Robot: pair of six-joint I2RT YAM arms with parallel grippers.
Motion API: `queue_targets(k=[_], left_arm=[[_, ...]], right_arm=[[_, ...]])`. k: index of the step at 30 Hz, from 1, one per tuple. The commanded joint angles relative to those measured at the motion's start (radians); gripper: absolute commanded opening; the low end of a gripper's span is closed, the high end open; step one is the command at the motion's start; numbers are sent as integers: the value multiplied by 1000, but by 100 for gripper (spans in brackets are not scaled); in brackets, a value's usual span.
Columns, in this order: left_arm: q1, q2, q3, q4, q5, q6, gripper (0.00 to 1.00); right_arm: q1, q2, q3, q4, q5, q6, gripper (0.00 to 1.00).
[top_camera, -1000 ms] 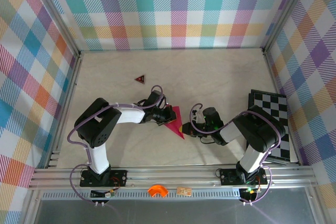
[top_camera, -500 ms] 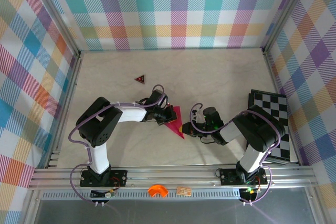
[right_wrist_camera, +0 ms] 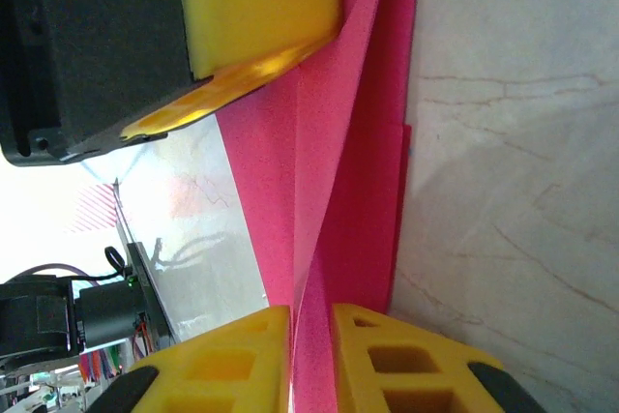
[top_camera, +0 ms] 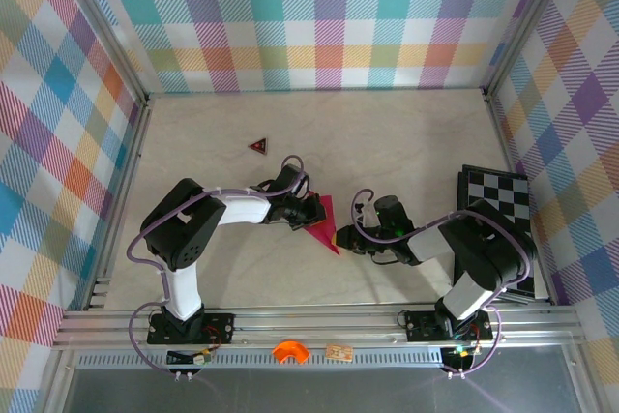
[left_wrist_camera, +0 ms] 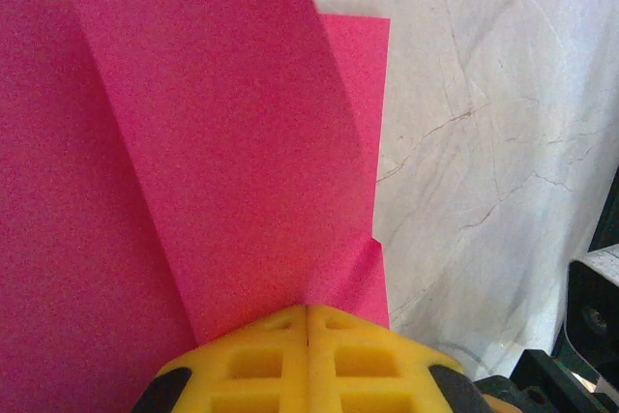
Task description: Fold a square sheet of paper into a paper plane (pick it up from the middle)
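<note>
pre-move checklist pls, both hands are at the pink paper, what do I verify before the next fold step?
1. Grip, left hand: ok, shut on the paper; the flap runs into its closed pads.
2. Grip, right hand: cannot tell; the fold sits between its fingers with a slight gap.
3. Clearance between the hands: ok, apart in the right wrist view.
4. Fold state: ok, layers overlap; crease accuracy cannot tell.
5. Clutter: ok, triangle and checkerboard lie away from the paper.
</note>
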Motion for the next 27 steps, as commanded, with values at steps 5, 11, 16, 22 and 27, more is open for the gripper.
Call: queue_targets(k=[5, 11, 16, 22, 27], left_arm=[[-2, 51, -8, -83, -58, 16, 1], [-2, 49, -9, -85, -58, 16, 1], [-2, 45, -9, -85, -57, 17, 1], [-2, 46, -10, -84, -55, 16, 1], [-2, 47, -11, -81, -55, 15, 1]], right_arm=[[-4, 6, -23, -132, -50, -32, 12], [3, 24, -16, -151, -61, -33, 9], [4, -12, -8, -185, -56, -36, 20], [10, -41, 10, -277, -35, -71, 13], [16, -11, 9, -307, -32, -81, 6]])
